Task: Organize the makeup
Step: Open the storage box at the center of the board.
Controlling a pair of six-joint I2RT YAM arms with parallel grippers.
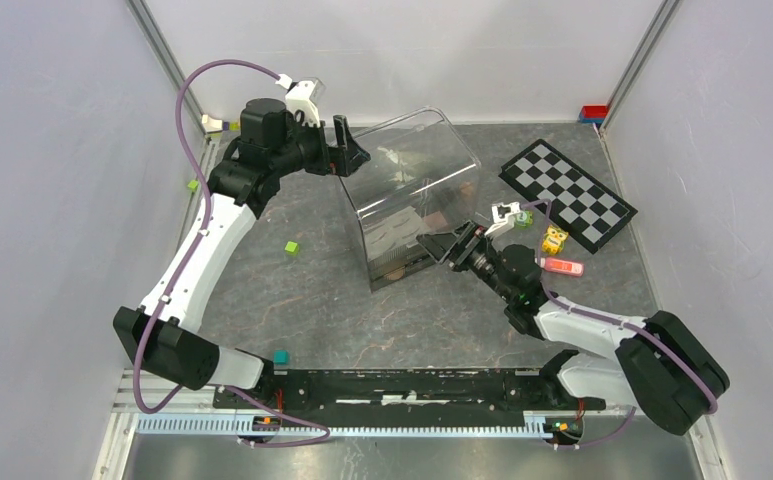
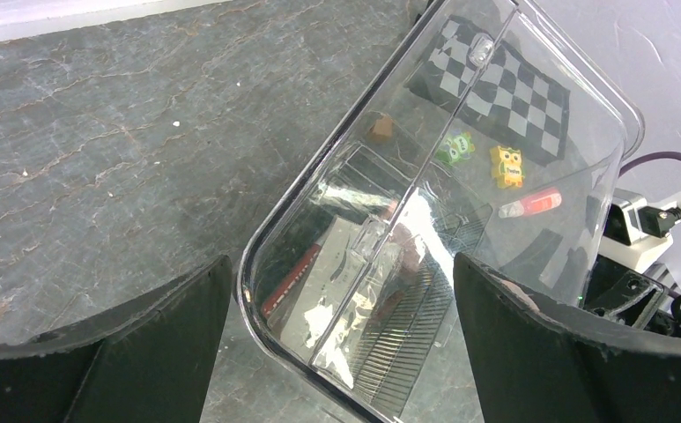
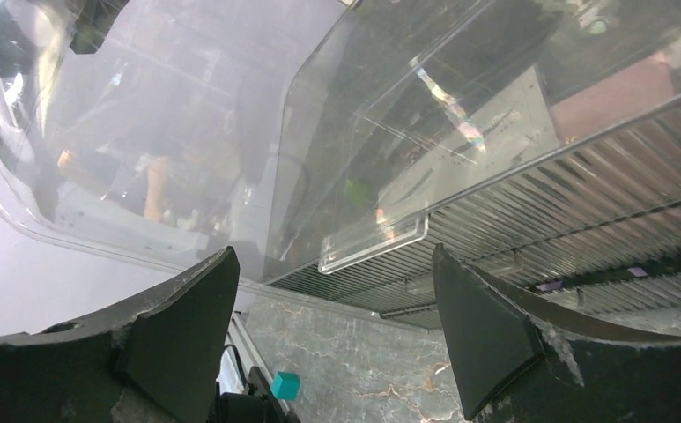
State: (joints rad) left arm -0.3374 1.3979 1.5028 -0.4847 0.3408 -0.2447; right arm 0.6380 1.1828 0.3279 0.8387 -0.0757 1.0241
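A clear plastic organizer box stands mid-table with makeup inside: a white card and a red pencil show through its wall, and a peach sponge lies low at its front. A pink tube lies on the table right of the box. My left gripper is open at the box's back-left, its fingers either side of a rounded corner without touching. Just off the box's front right side, my right gripper is open and empty, facing a clear drawer handle.
A checkerboard lies at the back right, with a yellow toy and a green one beside it. Green cubes sit left of the box, and a teal cube is near the arm bases. Grey walls close in both sides.
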